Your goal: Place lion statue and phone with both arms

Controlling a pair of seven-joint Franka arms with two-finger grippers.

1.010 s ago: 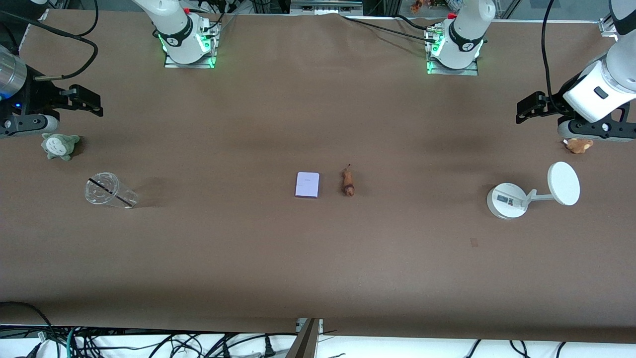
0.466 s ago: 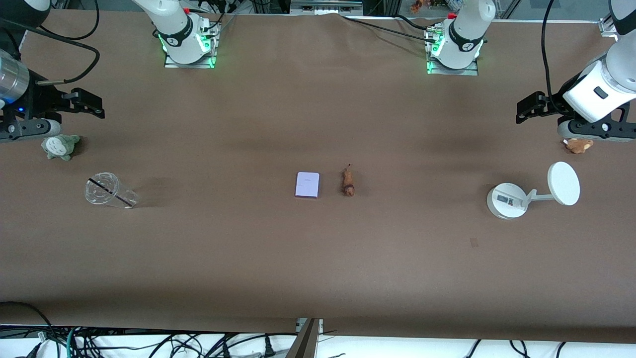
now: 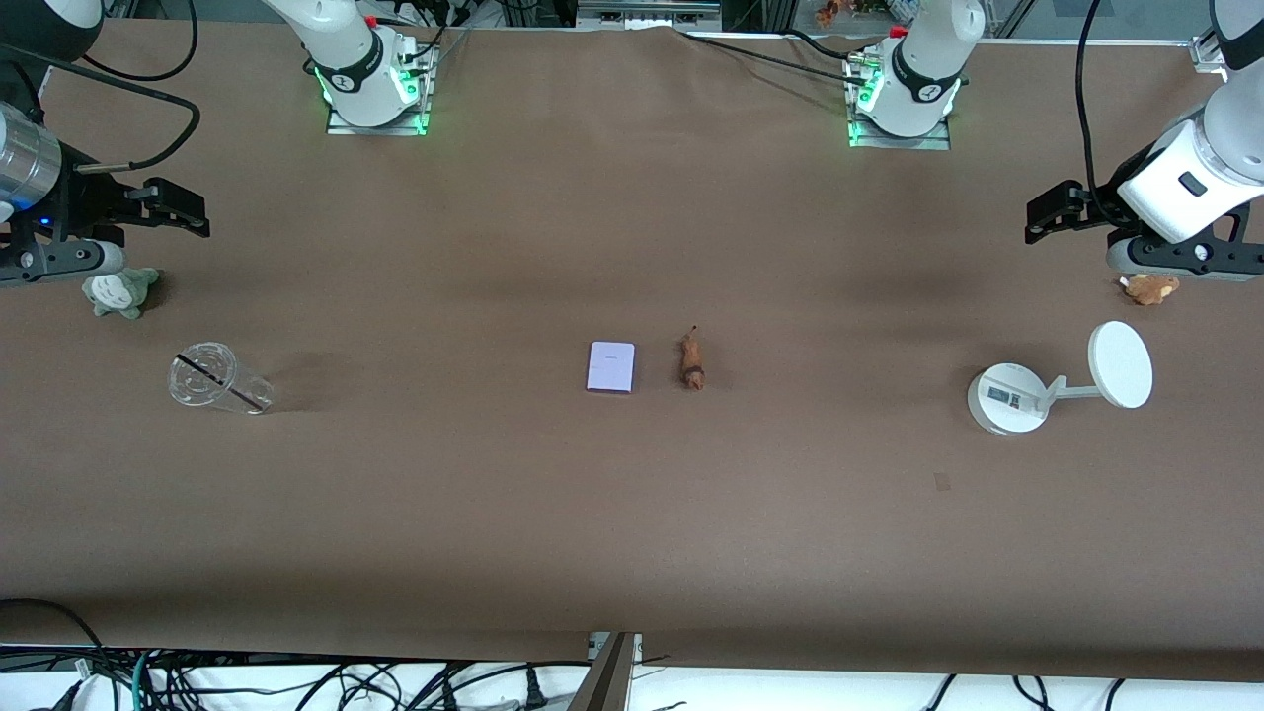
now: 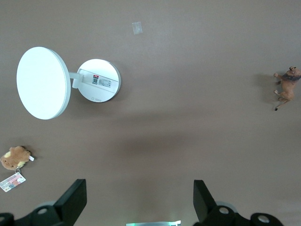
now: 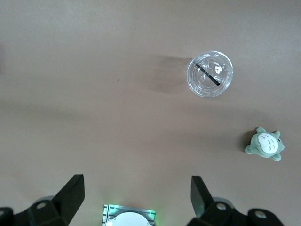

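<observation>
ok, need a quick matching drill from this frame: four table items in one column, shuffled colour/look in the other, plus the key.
Items:
1. phone
2. lion statue
3. cup
4. plush toy at the right arm's end

Looks:
A. clear plastic, dark straw
B. grey-green with pale belly
C. pale lavender-white flat slab
D. orange-brown, darker at one end

Pairs: 1-C, 2-D, 3-A, 4-B

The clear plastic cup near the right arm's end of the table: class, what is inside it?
Inside the clear plastic cup only a thin dark straw shows, leaning across it. Its walls are see-through, so nothing there is covered.
</observation>
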